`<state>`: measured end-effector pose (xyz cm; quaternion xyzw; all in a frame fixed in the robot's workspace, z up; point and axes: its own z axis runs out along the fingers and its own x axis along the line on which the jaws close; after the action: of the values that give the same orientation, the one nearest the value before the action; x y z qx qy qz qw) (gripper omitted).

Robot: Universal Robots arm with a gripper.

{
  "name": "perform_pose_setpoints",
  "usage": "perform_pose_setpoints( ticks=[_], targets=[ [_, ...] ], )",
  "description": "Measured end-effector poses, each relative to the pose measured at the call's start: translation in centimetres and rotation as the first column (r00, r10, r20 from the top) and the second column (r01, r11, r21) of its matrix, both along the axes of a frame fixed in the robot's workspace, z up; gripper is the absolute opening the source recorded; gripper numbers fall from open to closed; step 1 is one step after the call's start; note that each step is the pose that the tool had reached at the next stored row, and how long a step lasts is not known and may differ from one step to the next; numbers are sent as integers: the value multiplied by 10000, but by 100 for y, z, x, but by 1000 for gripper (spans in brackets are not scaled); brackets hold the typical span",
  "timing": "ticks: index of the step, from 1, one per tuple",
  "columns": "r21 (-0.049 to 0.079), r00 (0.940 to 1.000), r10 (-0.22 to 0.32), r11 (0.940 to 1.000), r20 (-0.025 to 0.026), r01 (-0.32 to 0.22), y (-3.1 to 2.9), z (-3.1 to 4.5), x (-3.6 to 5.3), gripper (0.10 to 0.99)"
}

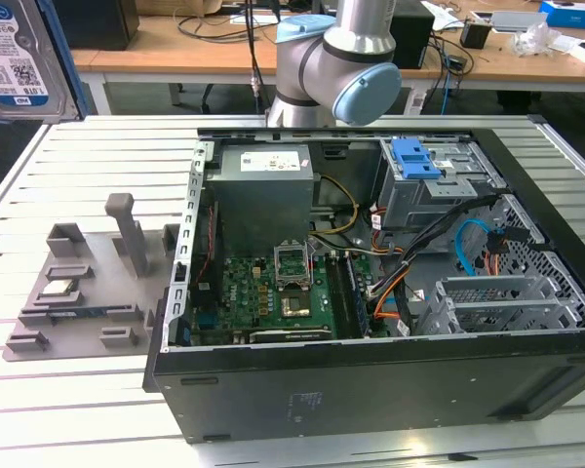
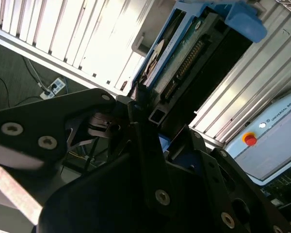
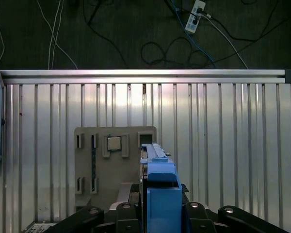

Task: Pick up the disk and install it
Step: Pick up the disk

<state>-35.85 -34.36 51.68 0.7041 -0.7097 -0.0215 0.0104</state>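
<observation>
The gripper [image 2: 145, 114] is clamped on the disk [image 2: 184, 53]. In the second wrist view, 1 black finger [image 2: 143, 145] presses against the near end of the drive, and the blue bracket and the row of connector pins run away from the jaws. In the first wrist view the disk [image 3: 159, 179] stands edge-on, with its blue bracket edge rising between the 2 black finger linkages, so the fingers are narrowed onto its 2 flat faces. In the exterior view the disk [image 1: 18, 54] hangs high at the exterior view's upper left with its white-and-blue label in sight, well apart from the open computer case [image 1: 370, 380]. It is above the slatted aluminium table [image 1: 78, 390]. In the first wrist view the grey fixture plate [image 3: 87, 160] lies on the table beneath the held drive, and a small square silver chip [image 3: 114, 143] sits in 1 of its pockets. The exterior view shows the same plate [image 1: 88, 312] just beside the case on the exterior view's left. The case lies on its side with the motherboard [image 1: 273, 292] and the grey power supply [image 1: 263, 190] exposed. A blue latch [image 1: 414, 156] sits on the drive cage at the far corner. The grey-and-blue arm [image 1: 331, 58] rises behind the case.
</observation>
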Motion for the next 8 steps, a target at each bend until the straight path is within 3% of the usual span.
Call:
perform_pose_setpoints(
  ticks=[4, 8],
  targets=[
    [0, 10000, 0, 10000, 0, 0, 0, 90, 0, 369],
    [1, 10000, 0, 10000, 2, 0, 0, 103, 0, 369]
  ],
)
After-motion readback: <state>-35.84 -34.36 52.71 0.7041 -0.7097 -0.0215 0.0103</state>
